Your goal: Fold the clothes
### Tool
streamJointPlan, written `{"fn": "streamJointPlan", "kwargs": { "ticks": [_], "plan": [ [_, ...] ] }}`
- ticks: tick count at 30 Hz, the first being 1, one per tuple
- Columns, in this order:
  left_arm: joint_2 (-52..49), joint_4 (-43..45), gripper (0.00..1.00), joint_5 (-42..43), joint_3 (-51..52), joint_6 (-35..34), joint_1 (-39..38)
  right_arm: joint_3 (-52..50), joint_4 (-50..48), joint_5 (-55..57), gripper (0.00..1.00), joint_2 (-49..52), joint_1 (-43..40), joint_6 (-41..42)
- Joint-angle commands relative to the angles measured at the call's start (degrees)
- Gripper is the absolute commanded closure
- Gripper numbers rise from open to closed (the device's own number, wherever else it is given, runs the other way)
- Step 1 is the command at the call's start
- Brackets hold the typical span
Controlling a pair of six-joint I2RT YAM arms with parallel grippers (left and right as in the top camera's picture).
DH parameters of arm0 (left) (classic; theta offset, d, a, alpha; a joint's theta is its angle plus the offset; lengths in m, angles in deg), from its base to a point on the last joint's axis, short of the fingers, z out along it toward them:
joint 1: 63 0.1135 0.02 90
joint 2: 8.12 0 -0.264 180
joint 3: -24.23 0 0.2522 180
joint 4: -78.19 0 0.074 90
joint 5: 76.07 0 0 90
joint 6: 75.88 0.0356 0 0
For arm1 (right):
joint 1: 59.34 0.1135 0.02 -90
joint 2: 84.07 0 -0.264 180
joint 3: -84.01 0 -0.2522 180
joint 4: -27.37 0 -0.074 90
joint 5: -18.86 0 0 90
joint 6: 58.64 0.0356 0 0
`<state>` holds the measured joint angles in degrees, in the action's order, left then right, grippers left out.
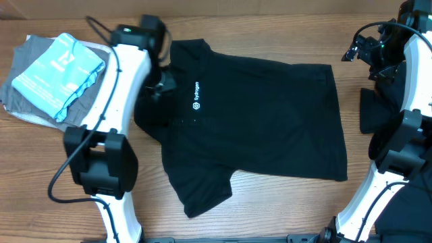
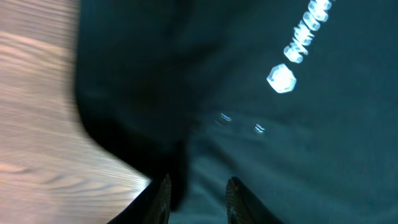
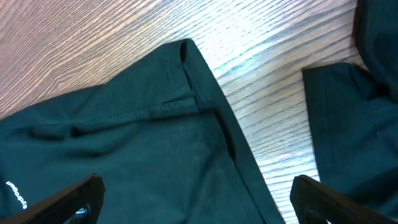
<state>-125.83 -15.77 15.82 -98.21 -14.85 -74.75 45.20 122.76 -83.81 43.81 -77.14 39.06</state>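
The left end effector point(image 2: 196, 190), fingers slightly apart, pinch not tellable, is being held over the T-shirt point(image 1: 270, 115) at its collar end.

The T-shirt point(image 1: 256, 115) lies spread on the middle of the table point(image 1: 283, 212), collar toward the left. A folded pile point(image 1: 54, 74) sits at the far left. Another garment point(image 1: 381, 111) lies right of the hem, apart.

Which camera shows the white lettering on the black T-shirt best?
The overhead view: the white lettering sits whole and sharp on the black T-shirt. The left wrist view shows it larger but blurred and cut off at the top. The right wrist view catches only a sliver, lower left.
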Motion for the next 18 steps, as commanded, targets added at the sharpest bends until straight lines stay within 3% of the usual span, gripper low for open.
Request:
{"fn": "streamJointPlan", "kwargs": {
  "ticks": [1,8,18],
  "plan": [
    [0.4,1.9,0.66,4.6,3.8,2.2,-2.7,1.2,-0.2,-0.4,0.0,-1.4,0.2,0.2],
    [0.3,8.9,0.67,3.4,12.9,1.9,-4.3,1.2,-0.2,-0.4,0.0,-1.4,0.2,0.2],
    [0.3,8.3,0.72,-8.6,19.9,1.1,1.4,1.2,-0.2,-0.4,0.0,-1.4,0.2,0.2]
  ]
}}
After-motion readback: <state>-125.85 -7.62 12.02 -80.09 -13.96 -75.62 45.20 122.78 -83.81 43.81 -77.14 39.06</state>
